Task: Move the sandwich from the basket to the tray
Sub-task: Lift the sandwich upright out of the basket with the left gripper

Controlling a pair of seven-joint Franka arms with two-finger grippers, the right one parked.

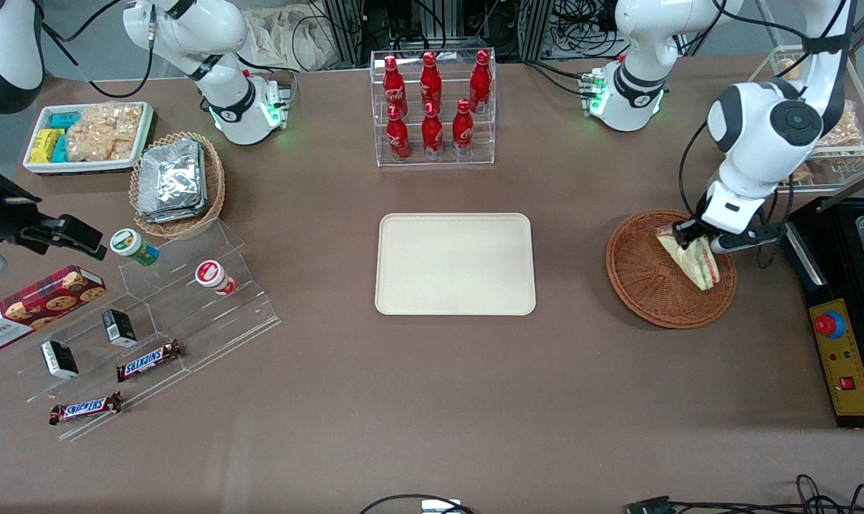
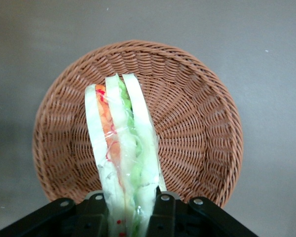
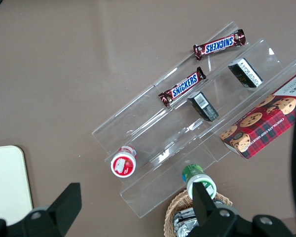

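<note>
The sandwich (image 1: 696, 258) is a clear-wrapped wedge of white bread with green, orange and red filling; it also shows in the left wrist view (image 2: 122, 148). My left gripper (image 1: 697, 240) is shut on one end of it, and in the left wrist view the gripper (image 2: 129, 210) has a finger on each side of the bread. The sandwich hangs over the reddish-brown wicker basket (image 1: 646, 285), which also shows in the left wrist view (image 2: 197, 118), at the side of the basket toward the working arm's end. The cream tray (image 1: 455, 264) lies flat at the table's middle and holds nothing.
A clear rack of red bottles (image 1: 432, 107) stands farther from the front camera than the tray. A black control box (image 1: 842, 357) lies beside the basket at the working arm's end. A tan basket of foil packets (image 1: 175, 182) and a clear stepped snack stand (image 1: 146, 321) lie toward the parked arm's end.
</note>
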